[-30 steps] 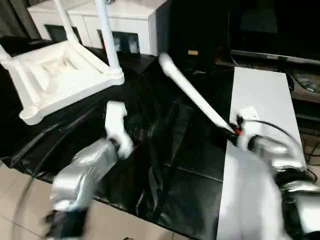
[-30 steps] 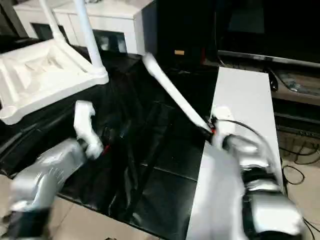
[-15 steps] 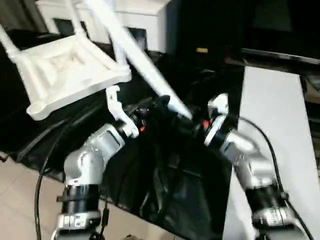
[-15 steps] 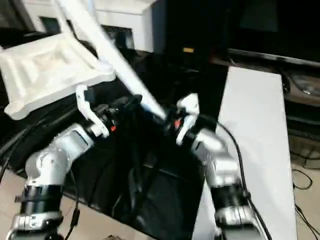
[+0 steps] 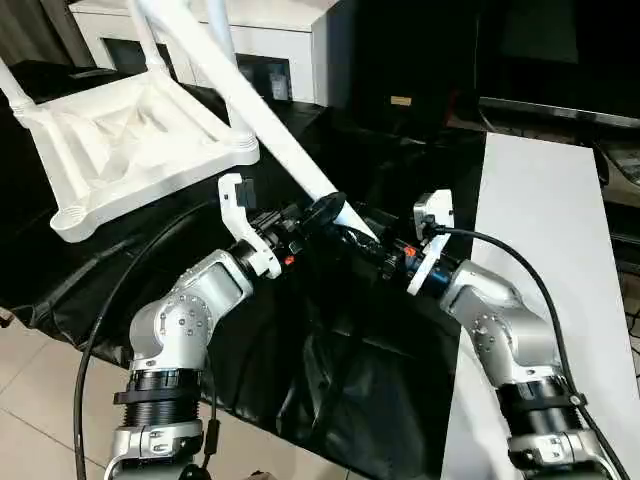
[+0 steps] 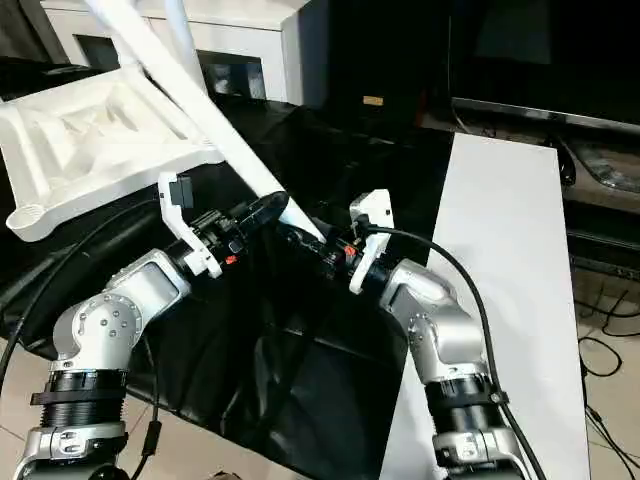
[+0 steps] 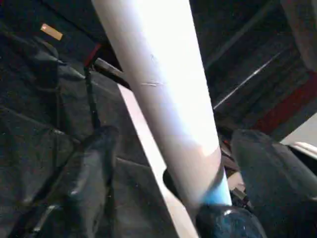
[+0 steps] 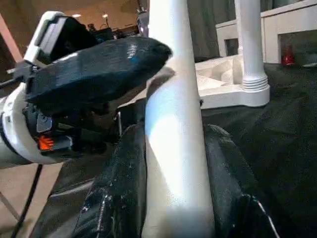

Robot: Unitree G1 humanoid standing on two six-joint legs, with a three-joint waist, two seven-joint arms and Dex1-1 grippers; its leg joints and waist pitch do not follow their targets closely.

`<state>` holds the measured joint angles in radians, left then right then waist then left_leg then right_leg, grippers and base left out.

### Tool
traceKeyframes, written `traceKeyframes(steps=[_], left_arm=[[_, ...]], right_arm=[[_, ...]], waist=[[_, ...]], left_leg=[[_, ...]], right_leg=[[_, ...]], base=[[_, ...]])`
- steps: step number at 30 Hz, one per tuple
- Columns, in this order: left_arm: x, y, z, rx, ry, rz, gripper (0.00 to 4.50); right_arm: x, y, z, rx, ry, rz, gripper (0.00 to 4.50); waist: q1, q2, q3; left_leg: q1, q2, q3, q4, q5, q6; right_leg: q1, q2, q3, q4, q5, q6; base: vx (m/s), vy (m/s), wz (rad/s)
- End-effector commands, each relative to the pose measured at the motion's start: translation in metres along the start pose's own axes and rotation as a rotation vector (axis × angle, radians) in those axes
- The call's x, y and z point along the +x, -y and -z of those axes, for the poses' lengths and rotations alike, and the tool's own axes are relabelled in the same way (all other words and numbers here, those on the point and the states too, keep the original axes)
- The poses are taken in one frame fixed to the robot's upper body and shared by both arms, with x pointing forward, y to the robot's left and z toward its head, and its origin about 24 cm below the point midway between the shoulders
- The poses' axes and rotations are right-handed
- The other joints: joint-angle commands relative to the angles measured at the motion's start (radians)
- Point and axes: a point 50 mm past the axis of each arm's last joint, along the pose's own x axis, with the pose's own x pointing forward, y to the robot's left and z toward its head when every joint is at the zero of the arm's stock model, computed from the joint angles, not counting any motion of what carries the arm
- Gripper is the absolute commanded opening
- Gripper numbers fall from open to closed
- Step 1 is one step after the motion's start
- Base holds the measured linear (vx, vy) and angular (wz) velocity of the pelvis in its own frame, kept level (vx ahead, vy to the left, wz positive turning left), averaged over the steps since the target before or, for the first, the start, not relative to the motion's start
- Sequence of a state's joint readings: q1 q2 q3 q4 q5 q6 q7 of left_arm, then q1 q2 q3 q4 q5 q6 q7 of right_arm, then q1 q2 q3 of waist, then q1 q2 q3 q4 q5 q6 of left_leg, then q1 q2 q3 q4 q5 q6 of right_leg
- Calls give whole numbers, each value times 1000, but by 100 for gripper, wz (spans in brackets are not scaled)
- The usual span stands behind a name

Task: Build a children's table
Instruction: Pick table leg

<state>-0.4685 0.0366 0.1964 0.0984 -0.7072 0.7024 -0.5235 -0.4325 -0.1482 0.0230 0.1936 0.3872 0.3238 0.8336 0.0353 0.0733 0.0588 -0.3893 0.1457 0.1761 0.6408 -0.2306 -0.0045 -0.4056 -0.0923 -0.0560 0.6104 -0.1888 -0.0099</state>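
Long tapered white plastic leg (image 5: pixel 262 122) is clamped at its narrow end in my right tool (image 6: pixel 322 252), slanting up over the upturned white ribbed plastic tabletop (image 5: pixel 120 140) lying on the black-sheeted table (image 5: pixel 380 330). My left tool (image 5: pixel 318 213) straddles the leg, fingers spread, not gripping — probably there to steady it for screwing into the empty corner socket (image 5: pixel 68 218).

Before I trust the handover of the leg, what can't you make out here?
- Leg: far end cut off by the top edge of the left eye view.
- Left gripper: contact with the leg unclear, left wrist view blurred.
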Motion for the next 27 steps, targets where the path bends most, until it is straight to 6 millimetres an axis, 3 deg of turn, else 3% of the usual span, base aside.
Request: traceKeyframes(steps=[1, 7, 9, 12, 13, 15, 20, 21, 27], left_arm=[[0, -1, -2, -20, 6, 9, 372], [0, 3, -3, -45, 23, 38, 325], [0, 4, -3, -48, 25, 43, 299], [-1, 4, -4, -54, 31, 42, 294], [-2, 4, -3, -56, 31, 38, 254], [-2, 2, -2, -63, 30, 27, 251], [-1, 0, -1, -69, 48, 4, 201], [-1, 0, -1, -69, 50, 4, 192], [-5, -5, -8, -66, 98, -28, 172]], right_arm=[[3, -7, -6, -13, 18, -33, 121], [3, -12, -4, 1, 4, -56, 121], [3, -12, -4, 2, 5, -57, 121], [3, -12, -7, 0, 9, -52, 121], [3, -11, -7, -1, 12, -47, 121], [3, -10, -8, -3, 15, -39, 121], [5, -11, -7, -7, 12, -33, 121], [6, -11, -7, -7, 12, -33, 121], [11, -12, -6, -21, 9, -27, 121]], waist=[[2, -8, -70], [2, -6, -69], [2, -8, -70], [3, -5, -71], [3, -5, -72], [2, -4, -72], [3, -6, -72], [4, -13, -72], [4, -13, -72]], left_leg=[[14, 74, -30, -89, -47, 96], [17, 76, -31, -92, -73, 78], [16, 75, -31, -91, -63, 80], [16, 74, -30, -88, -43, 87], [16, 74, -30, -87, -38, 88], [16, 74, -30, -87, -39, 89], [16, 74, -30, -87, -46, 87], [15, 74, -29, -86, -43, 88], [15, 74, -30, -84, -23, 96]], right_leg=[[53, -61, 40, -56, -67, -274], [53, -59, 41, -58, -88, -268], [54, -59, 41, -56, -75, -270], [54, -60, 41, -54, -56, -271], [55, -60, 41, -54, -52, -272], [55, -60, 40, -54, -53, -273], [56, -60, 40, -55, -63, -272], [57, -62, 41, -55, -65, -273], [55, -61, 40, -53, -72, -268]], base=[[0, 0, 0], [0, 0, 0], [0, 0, 0], [0, 0, 0], [0, 0, 0], [0, 0, 0], [0, 0, 0], [0, 0, 0], [0, 0, 0]])
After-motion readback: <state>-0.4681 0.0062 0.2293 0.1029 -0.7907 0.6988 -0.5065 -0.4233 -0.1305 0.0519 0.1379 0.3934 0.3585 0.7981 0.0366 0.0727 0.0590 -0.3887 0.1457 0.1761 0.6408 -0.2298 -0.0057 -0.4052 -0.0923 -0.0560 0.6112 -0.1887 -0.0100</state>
